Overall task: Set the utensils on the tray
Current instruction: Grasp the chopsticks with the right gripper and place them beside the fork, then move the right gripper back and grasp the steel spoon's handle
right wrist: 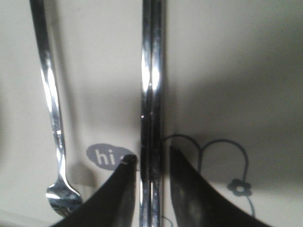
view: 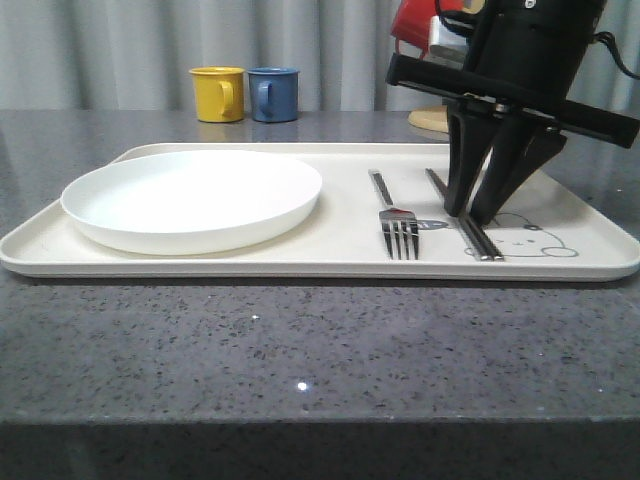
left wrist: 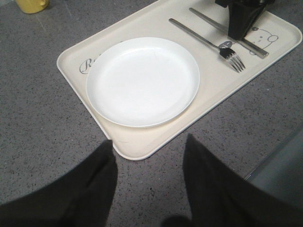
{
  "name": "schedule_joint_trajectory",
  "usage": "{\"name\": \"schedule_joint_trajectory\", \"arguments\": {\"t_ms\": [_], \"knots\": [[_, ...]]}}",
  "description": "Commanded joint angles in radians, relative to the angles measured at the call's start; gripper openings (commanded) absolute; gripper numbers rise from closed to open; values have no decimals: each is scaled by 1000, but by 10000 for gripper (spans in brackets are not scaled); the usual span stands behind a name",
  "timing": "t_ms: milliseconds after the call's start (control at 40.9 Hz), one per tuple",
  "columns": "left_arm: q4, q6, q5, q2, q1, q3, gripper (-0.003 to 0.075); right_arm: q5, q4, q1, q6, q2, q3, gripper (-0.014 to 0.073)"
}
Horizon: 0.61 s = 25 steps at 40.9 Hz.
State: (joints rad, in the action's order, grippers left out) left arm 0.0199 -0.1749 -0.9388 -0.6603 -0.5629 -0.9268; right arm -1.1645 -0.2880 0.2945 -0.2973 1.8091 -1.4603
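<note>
The cream tray (view: 300,262) holds the white plate (view: 190,200) on its left part. To the right of the plate lie a silver fork (view: 398,228) and a pair of metal chopsticks (view: 482,240), all flat on the tray. My right gripper (view: 468,214) points down with its tips at the tray surface, one finger on each side of the chopsticks (right wrist: 152,85). A thin gap shows on both sides, so it is open. The fork (right wrist: 49,94) lies beside it. My left gripper (left wrist: 149,146) hangs open over the bare counter by the tray's near corner (left wrist: 137,142).
A yellow mug (view: 218,93) and a blue mug (view: 273,93) stand behind the tray at the back. A red object (view: 415,25) and a round wooden base (view: 430,120) sit behind my right arm. Dark speckled counter runs along the front.
</note>
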Motion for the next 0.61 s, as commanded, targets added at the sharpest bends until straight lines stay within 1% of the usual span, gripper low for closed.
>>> {"name": "schedule_joint_trajectory", "arguments": {"t_ms": [0, 171, 391, 489, 587], "knots": [[7, 8, 69, -1, -7, -25, 313, 29, -7, 0, 2, -43, -30, 339], [7, 8, 69, -1, -7, -25, 313, 28, 62, 0, 76, -93, -30, 342], [7, 8, 69, -1, -7, -25, 313, -64, 288, -9, 139, -231, -23, 341], [7, 8, 69, -1, -7, -25, 313, -103, 372, -54, 141, -278, -13, 341], [7, 8, 69, -1, -7, -25, 313, -126, 376, -136, 151, -297, 3, 341]]}}
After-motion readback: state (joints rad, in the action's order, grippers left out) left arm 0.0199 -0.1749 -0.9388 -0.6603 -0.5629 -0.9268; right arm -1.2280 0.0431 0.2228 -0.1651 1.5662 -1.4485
